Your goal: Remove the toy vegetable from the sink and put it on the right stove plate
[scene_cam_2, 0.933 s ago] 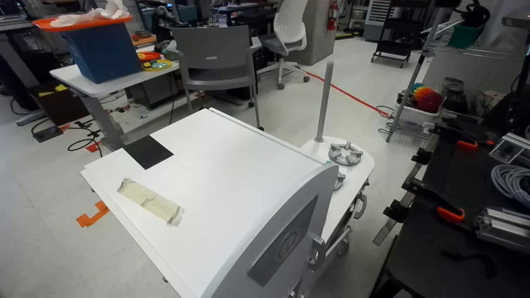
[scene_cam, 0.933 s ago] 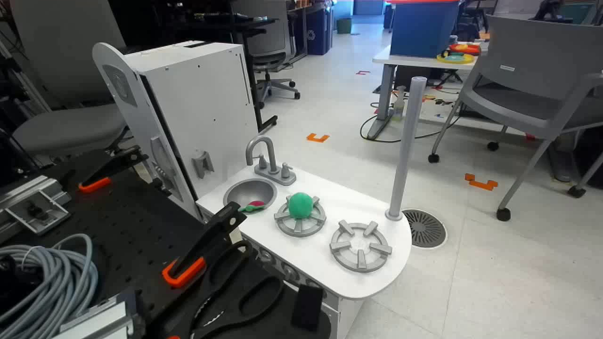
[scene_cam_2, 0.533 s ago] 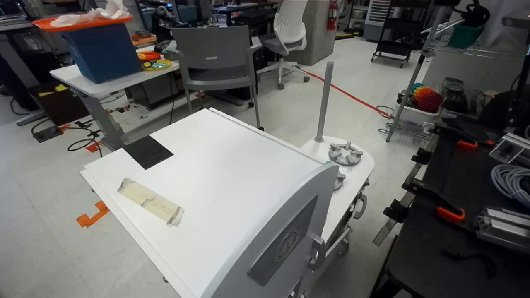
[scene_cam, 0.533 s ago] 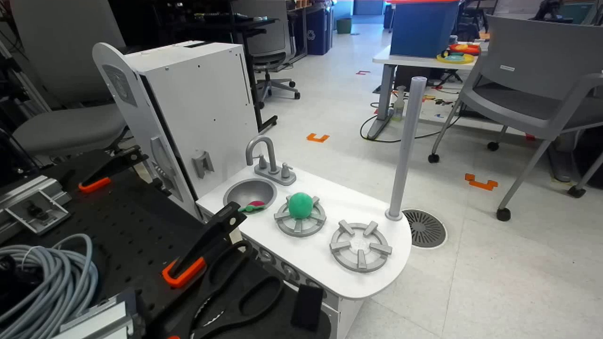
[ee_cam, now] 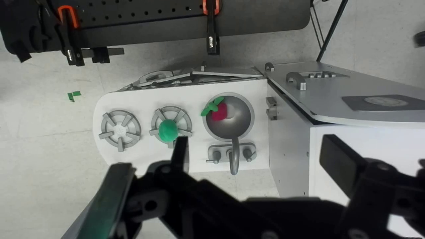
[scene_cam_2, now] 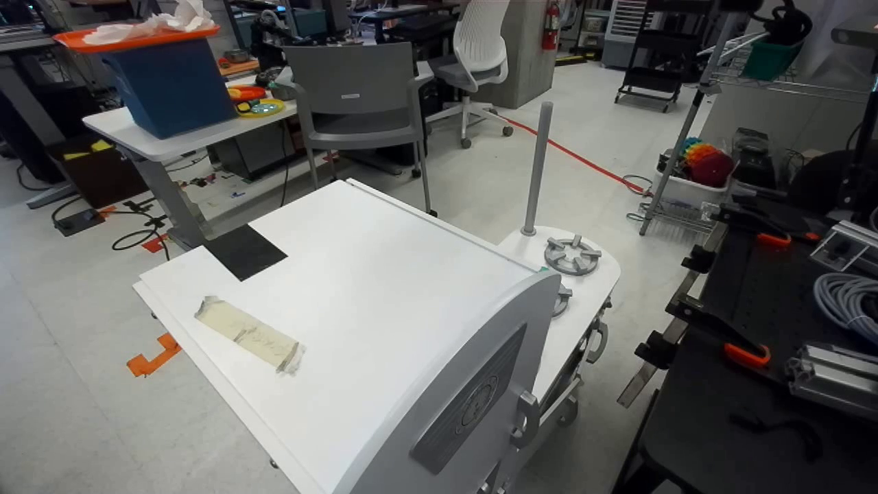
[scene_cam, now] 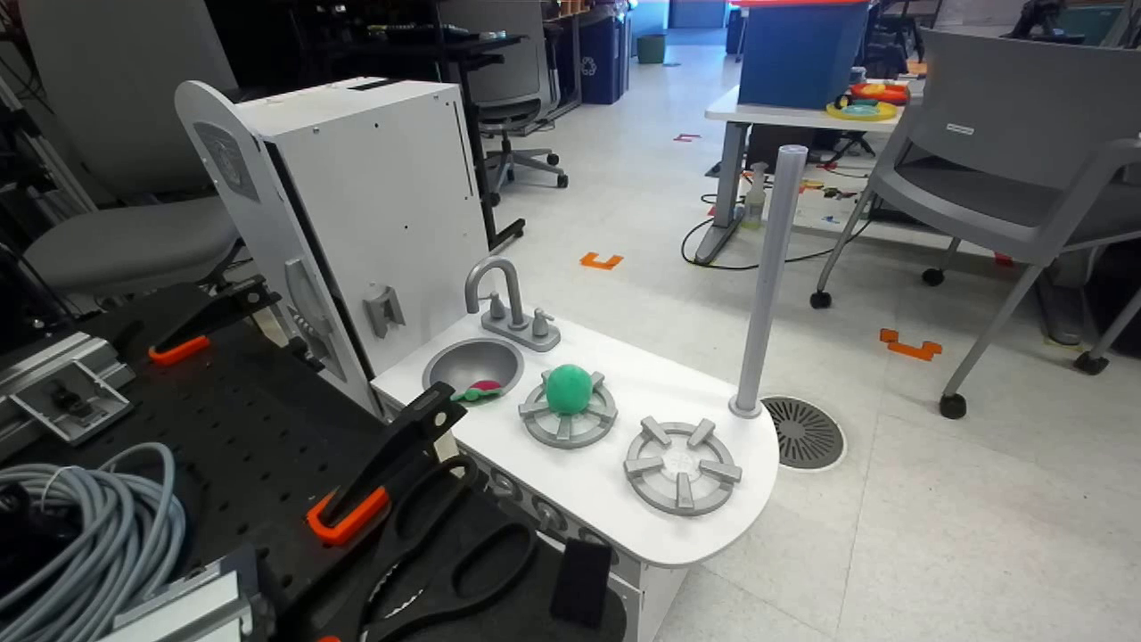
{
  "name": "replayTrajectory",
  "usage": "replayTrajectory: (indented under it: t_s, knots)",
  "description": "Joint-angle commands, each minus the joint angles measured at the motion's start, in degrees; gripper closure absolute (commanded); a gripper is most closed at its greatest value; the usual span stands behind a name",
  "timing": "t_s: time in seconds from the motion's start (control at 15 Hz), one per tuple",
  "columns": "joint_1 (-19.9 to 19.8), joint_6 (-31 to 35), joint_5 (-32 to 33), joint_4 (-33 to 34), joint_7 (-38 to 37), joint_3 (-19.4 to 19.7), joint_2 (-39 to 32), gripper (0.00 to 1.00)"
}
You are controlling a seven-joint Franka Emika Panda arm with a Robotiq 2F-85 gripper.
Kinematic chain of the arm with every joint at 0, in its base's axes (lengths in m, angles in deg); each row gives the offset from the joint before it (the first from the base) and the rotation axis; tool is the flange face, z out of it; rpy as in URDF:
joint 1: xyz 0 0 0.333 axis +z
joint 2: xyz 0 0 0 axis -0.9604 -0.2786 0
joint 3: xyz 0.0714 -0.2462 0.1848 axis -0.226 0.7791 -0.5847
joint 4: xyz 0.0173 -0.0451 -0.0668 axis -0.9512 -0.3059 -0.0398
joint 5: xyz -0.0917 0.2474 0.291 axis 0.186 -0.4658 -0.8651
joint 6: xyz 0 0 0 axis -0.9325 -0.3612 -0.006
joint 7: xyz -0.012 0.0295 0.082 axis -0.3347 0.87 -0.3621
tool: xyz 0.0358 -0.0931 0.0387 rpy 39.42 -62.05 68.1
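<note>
The toy vegetable, dark pink with green leaves, lies in the grey sink (ee_cam: 241, 122) in the wrist view (ee_cam: 219, 112). In an exterior view only part of the toy (scene_cam: 486, 385) shows, inside the sink (scene_cam: 472, 357) at its near rim. The stove plate farther from the sink (scene_cam: 684, 489) is a bare grey ring, also visible in the wrist view (ee_cam: 121, 144). A green ball (scene_cam: 569, 390) rests on the plate closer to the sink (scene_cam: 563, 437). My gripper (ee_cam: 257, 149) is open and empty, high above the toy kitchen, and shows only in the wrist view.
A curved faucet (ee_cam: 235, 156) stands beside the sink. A tall white cabinet (scene_cam: 383, 196) rises at the sink's end. A grey post (scene_cam: 772, 276) stands at the counter's other end. A black table (ee_cam: 149, 20) with clamps and scissors runs along the front.
</note>
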Motion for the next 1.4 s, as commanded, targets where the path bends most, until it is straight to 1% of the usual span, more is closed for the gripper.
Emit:
replayTrajectory:
  t_s: [0.0, 0.27, 0.33, 0.53, 0.67, 0.73, 0.93, 1.0, 1.13, 1.33]
  knots:
    - [-0.09, 3.05, 3.87, -1.72, 1.20, 1.43, -2.93, 0.00]
    - [-1.59, 10.64, 11.03, -4.62, 1.74, 3.74, -8.71, 0.00]
    - [-1.88, 12.42, 11.72, -4.70, 1.99, 4.73, -10.97, 0.00]
    - [-2.71, 18.79, 9.57, -3.71, 4.98, 8.37, -19.26, 0.00]
    - [-3.08, 25.85, 8.11, -3.30, 7.73, 10.58, -24.90, 0.00]
    - [-3.45, 30.12, 6.24, -3.06, 10.24, 11.50, -28.16, 0.00]
    - [-3.92, 40.48, 5.03, -0.62, 14.40, 13.48, -37.98, 0.00]
    - [-4.17, 44.10, 4.26, 0.33, 16.25, 13.59, -41.19, 0.00]
    - [-5.29, 49.21, 2.50, 2.84, 20.40, 12.63, -47.69, 0.00]
    - [-7.70, 53.77, 0.87, 7.26, 25.94, 10.19, -56.08, 0.00]
